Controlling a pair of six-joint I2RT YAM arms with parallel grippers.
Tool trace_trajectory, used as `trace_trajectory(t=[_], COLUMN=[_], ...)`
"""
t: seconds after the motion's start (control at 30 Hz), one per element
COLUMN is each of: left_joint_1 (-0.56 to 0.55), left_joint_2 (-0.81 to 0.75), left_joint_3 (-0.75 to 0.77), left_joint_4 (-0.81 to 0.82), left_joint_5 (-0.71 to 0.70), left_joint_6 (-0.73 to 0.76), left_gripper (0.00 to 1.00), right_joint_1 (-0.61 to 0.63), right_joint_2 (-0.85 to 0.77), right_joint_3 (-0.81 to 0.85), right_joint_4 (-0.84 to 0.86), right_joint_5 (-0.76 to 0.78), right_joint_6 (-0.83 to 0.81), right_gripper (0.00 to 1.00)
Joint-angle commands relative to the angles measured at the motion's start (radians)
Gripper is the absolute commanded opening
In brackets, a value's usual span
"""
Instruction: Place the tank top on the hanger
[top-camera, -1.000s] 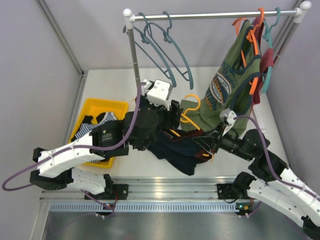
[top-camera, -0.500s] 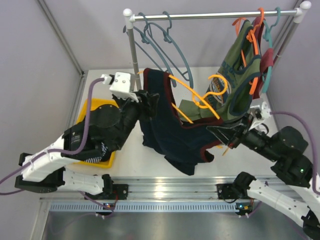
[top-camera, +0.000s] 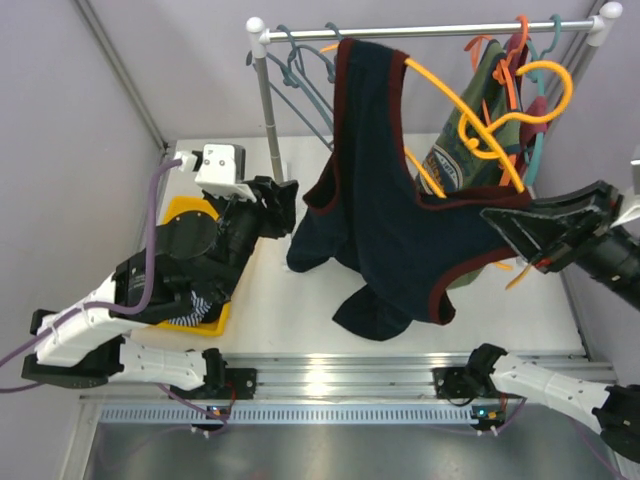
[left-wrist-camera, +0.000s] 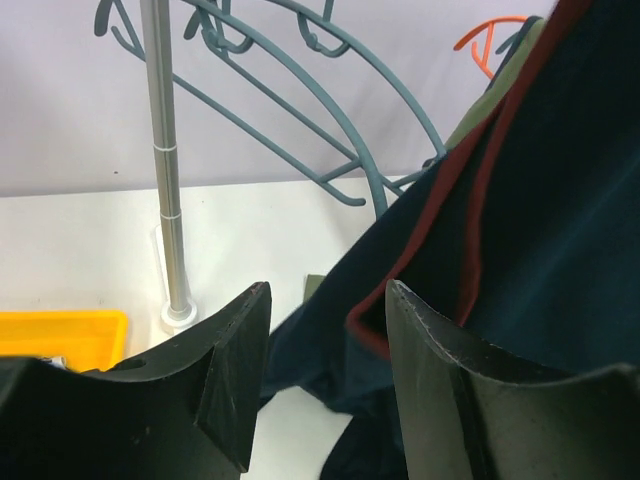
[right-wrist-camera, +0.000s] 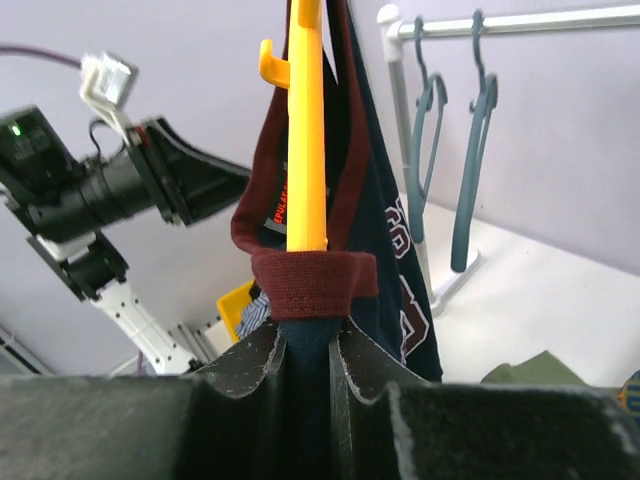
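Right pincer (right-wrist-camera: 307, 370) pinched the tank top (top-camera: 390, 230) onto the hanger (right-wrist-camera: 306, 130) — left pincer (left-wrist-camera: 326, 310) gaped empty; hooking the rail (top-camera: 430, 30) looked due next.

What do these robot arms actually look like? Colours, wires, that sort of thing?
Both the left arm and the right arm have white shell segments joined by bulky round black joints. A purple cable runs along the left arm to a small white box at its wrist. The left gripper and the right gripper each have two broad, matte black, wedge-shaped fingers.
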Motion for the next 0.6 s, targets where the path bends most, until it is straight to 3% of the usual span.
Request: trace_trajectory(t=[0.0,0.2,0.57], left_joint_1=[-0.003,-0.003,-0.005], left_joint_2=[-0.010,-0.021,-0.041], left_joint_3=[-0.024,-0.064,-0.116], left_joint_4=[0.025,-0.003,-0.018], left_joint_5=[0.013,0.042,0.050], left_joint_6=[-0.004,-0.044,-0.080], left_gripper=[0.54,0.54,0.53], right_joint_1=[0.000,0.001,0.003], right_joint_2=[0.052,0.088,0.056], right_joint_3=[0.196,0.396,0.407], right_joint_4=[-0.108,-0.300,-0.439], right_joint_5=[0.076,0.149,0.178], right_joint_6=[-0.016,0.010,0.045], right_gripper=[0.00,0.00,0.00])
